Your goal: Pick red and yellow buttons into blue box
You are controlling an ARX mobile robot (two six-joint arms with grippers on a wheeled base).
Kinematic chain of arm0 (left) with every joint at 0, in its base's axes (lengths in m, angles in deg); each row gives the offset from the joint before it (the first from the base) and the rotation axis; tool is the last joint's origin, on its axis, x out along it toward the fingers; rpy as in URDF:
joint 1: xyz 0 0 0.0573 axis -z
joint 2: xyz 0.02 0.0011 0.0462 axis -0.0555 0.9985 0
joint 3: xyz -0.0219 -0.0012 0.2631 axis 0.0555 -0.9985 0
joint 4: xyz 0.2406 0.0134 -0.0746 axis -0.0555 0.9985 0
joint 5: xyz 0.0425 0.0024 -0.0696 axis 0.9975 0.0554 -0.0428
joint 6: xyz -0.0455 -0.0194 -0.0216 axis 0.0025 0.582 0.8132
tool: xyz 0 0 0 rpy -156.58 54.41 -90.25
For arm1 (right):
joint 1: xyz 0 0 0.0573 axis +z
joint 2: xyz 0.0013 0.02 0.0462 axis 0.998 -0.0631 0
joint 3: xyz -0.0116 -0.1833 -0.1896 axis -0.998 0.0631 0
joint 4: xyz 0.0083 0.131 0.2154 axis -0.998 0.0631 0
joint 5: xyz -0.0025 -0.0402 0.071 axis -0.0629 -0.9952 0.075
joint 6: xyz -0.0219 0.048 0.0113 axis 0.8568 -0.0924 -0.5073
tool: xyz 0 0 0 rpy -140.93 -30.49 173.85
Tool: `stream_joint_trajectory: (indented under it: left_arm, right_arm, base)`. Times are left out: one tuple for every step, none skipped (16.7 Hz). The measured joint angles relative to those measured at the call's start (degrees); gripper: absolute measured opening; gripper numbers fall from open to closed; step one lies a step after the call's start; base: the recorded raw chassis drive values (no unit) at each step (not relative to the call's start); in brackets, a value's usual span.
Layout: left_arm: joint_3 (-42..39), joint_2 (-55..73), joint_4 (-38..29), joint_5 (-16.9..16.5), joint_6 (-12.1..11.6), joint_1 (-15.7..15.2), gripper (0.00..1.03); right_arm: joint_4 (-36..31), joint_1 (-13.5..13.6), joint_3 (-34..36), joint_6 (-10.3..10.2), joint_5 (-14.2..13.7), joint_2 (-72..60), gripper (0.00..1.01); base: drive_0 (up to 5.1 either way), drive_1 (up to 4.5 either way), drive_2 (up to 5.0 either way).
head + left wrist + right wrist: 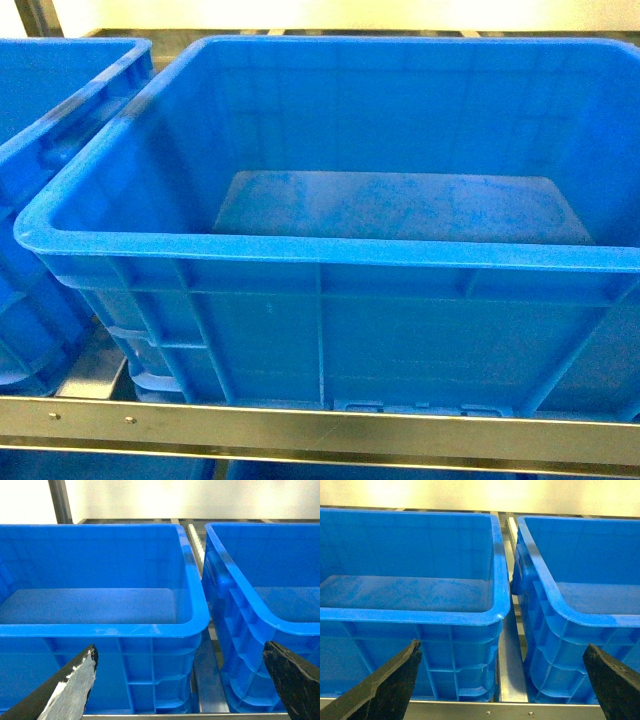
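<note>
Head view: large blue box (320, 255) fills the frame, sitting on a metal shelf rail (320, 428). Rolled rim, ribbed outer wall, scuffed flat floor visible inside. A second blue crate (40, 130) stands just beside it on the left. Neither arm shows in this view.

Red and yellow buttons: not visible in any view; location cannot be told.

Left wrist view: left gripper (182, 680) with jaws spread wide apart, nothing between them; one worn fingertip (75, 682) low left, the other low right. It faces the front walls of two blue crates standing side by side, a narrow gap with a white roller strip (196, 542) between them.

Right wrist view: right gripper (502, 677) also spread wide and holding nothing, dark fingertips (390, 682) at the lower corners. Same pairing ahead: two blue crates side by side on the rail, narrow gap between, floors scuffed
</note>
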Motion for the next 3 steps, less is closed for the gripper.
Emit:
stream_joint_trajectory:
  left_arm:
    - [0.0, 0.0, -0.02, 0.0, 0.0, 0.0, 0.98]
    - [0.0, 0.0, -0.02, 0.02, 0.0, 0.0, 0.98]
    - [0.0, 0.0, 0.02, 0.0, 0.0, 0.0, 0.98]
  right_arm:
    - [-0.02, 0.0, 0.0, 0.0, 0.0, 0.02, 0.98]
    - [-0.09, 0.0, 0.0, 0.0, 0.0, 0.0, 0.98]
    - [-0.09, 0.0, 0.0, 0.0, 0.0, 0.02, 0.98]
  base:
    - [-4.7, 1.74, 3.6]
    - [-4.7, 1.74, 3.6]
    - [-4.6, 1.82, 3.6]
